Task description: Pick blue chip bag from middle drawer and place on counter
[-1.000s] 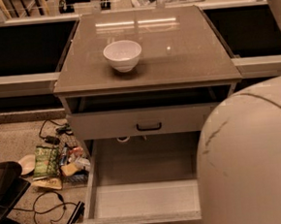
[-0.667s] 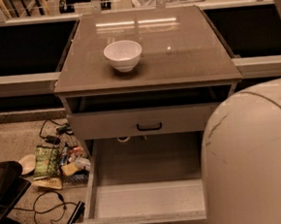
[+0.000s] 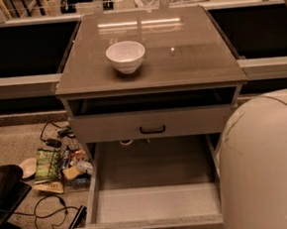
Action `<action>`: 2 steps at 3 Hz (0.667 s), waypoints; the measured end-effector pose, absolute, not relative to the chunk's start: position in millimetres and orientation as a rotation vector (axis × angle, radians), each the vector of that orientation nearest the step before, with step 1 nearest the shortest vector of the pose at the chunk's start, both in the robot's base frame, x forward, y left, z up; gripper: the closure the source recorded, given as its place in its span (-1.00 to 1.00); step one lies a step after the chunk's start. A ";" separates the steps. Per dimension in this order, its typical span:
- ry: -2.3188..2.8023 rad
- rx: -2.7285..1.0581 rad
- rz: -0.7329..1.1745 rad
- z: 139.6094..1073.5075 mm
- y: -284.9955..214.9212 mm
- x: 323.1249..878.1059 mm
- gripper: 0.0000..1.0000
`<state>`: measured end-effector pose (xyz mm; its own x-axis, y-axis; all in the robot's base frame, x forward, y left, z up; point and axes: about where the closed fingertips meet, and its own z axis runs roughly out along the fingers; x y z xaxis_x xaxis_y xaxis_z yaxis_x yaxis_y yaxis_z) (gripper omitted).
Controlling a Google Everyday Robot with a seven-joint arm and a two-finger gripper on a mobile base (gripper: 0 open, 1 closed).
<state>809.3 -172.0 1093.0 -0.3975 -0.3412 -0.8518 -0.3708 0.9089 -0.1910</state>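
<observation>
The white arm shell (image 3: 266,166) is easing back toward the right of the middle drawer (image 3: 155,205). A second ago it was covering more of the drawer's right side, and now a little more grey floor is showing. The cabinet itself is not shifting.

The drawer is standing pulled out, and the floor now showing is carrying nothing. The blue chip bag is not appearing anywhere. It may be lying in the drawer's right part, which the shell is hiding, but I cannot tell. The gripper is out of sight, presumably behind the shell to the right of the drawer, and it is pressed together, but I cannot tell whether it is pinching anything.

Above the drawer, the counter (image 3: 189,63) is holding only a white bowl (image 3: 125,57). To the drawer's left, a green bag (image 3: 48,164) is lying on the ground, and it is not the target. By my reading the arm is repositioning, and the pick is not yet showing as done.
</observation>
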 end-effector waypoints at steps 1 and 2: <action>2.044 -0.415 0.084 1053.1 -202.6 822.7 1.00; 2.070 -0.354 0.131 1019.1 -220.3 827.0 1.00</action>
<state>827.0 -220.3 1019.1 -0.4657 -0.1955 -0.8631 -0.3032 0.9515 -0.0520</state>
